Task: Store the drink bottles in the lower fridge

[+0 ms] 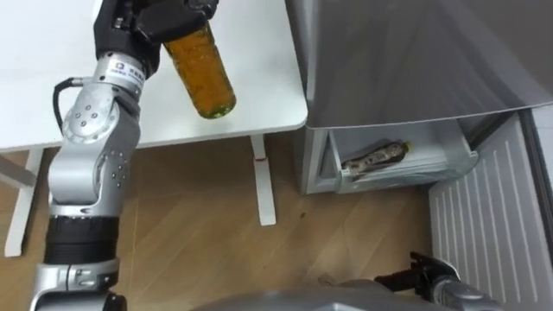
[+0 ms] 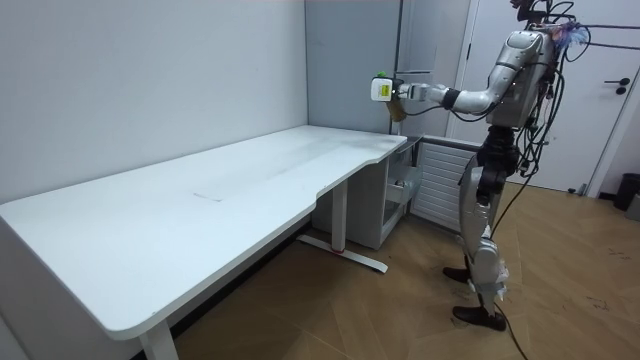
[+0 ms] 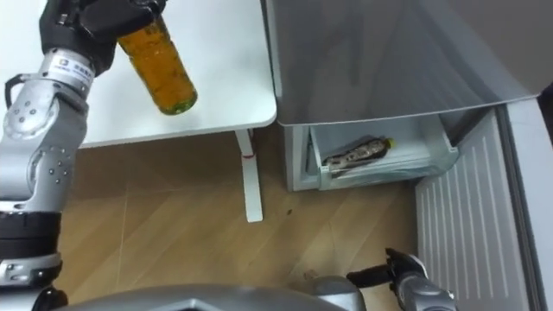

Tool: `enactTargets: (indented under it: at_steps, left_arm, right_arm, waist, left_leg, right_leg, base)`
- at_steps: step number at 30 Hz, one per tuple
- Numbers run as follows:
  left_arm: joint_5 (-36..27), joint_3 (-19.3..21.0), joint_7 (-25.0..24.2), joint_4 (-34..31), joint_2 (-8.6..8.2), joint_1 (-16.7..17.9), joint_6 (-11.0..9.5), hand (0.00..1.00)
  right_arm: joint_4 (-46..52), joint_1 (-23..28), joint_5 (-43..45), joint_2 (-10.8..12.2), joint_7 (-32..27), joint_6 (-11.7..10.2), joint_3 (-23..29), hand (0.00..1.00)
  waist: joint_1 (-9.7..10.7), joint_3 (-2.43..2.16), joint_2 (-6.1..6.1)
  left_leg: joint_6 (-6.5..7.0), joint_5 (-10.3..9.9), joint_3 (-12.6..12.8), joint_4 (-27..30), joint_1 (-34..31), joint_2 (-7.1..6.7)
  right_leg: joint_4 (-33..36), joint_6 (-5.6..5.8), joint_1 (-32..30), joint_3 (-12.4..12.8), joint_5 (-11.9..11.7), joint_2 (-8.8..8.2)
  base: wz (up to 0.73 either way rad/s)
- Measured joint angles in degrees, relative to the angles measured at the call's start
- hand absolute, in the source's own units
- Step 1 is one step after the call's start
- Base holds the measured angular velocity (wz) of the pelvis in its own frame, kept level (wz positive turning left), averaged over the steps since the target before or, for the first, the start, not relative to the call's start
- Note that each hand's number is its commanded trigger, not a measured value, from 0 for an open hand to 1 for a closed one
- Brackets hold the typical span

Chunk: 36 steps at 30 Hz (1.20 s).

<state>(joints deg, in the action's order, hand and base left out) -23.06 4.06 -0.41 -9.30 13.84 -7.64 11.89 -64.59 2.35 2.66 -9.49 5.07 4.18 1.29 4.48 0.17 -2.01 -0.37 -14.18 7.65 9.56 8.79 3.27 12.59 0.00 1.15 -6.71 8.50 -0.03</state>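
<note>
My left hand (image 1: 160,19) is shut on an amber drink bottle (image 1: 202,74) and holds it tilted, cap end up, in the air over the right end of the white table (image 1: 259,78). In the room view the same bottle (image 2: 397,108) hangs from my outstretched left arm beside the grey fridge (image 2: 350,90). The fridge's lower drawer (image 1: 432,166) stands pulled out, and a second bottle (image 1: 376,158) lies on its side in it. My right hand (image 1: 425,275) shows low at the bottom right, holding nothing that I can see.
The fridge's lower door (image 1: 492,225) is swung open at the right, ribbed on its inner side. A white table leg (image 1: 262,186) stands on the wooden floor just left of the drawer. I stand at the table's fridge end.
</note>
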Motion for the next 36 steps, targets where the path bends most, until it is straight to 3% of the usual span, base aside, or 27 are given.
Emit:
enactTargets:
  at_steps: [9,13,19,24,31,36]
  left_arm:
    - [0.3,-0.56,-0.26,-3.34,-2.23,2.72,-1.62,1.0]
    - [1.41,-2.0,-0.63,-3.48,-2.33,2.72,-1.63,1.0]
    - [1.3,-2.25,-2.7,-3.51,-3.88,3.94,-2.85,1.0]
    - [1.28,-2.49,-4.73,-3.5,-4.48,8.6,-5.32,1.0]
    - [1.38,-4.89,-6.56,-3.49,-4.34,13.78,-5.32,1.0]
    - [1.38,-6.7,-7.06,-3.33,-3.8,16.72,-5.36,1.0]
  right_arm:
    - [2.35,-0.09,-0.44,0.4,2.13,-1.66,-3.22,0.0]
    - [6.48,-0.28,0.09,1.17,3.28,-1.74,-4.64,0.0]
    - [11.71,-0.04,0.12,1.46,6.39,-2.48,-7.43,0.0]
    - [16.47,0.46,0.12,1.54,10.59,-2.89,-9.01,0.0]
    - [22.94,0.93,0.42,1.89,16.29,-2.85,-11.85,0.0]
    - [31.63,2.89,3.22,2.41,21.2,-2.83,-14.16,0.0]
  waist:
    - [-3.35,-0.03,0.44]
    - [-3.75,-0.04,0.5]
    - [-4.88,-0.14,0.65]
    - [-5.24,-0.17,0.73]
    - [-5.83,-0.03,2.55]
    - [-6.42,0.5,3.36]
  left_leg:
    - [-0.18,0.11,-1.69,0.43,-0.47,-0.14]
    - [-0.19,0.12,-2.41,1.11,-1.22,-0.24]
    - [-0.18,0.12,-3.02,1.81,-2.27,-0.37]
    - [-0.18,0.13,-3.25,1.9,-2.2,-0.44]
    - [-0.17,0.13,-4.13,2.05,-2.23,-0.57]
    - [-0.1,0.14,-4.59,2.07,-2.26,-0.91]
  right_leg:
    - [0.06,0.04,0.21,-1.52,0.03,-0.39]
    - [0.03,0.04,0.25,-2.81,0.03,-0.72]
    - [-0.02,0.04,-0.06,-3.27,0.03,-0.93]
    - [0.06,0.04,-0.09,-3.69,0.03,-1.06]
    - [0.35,0.06,0.13,-4.39,0.04,-1.35]
    - [0.3,0.26,0.65,-4.67,0.16,-1.67]
  base:
    - [0.08]
    - [0.15]
    - [0.06]
    - [0.02]
    - [0.05]
    - [0.05]
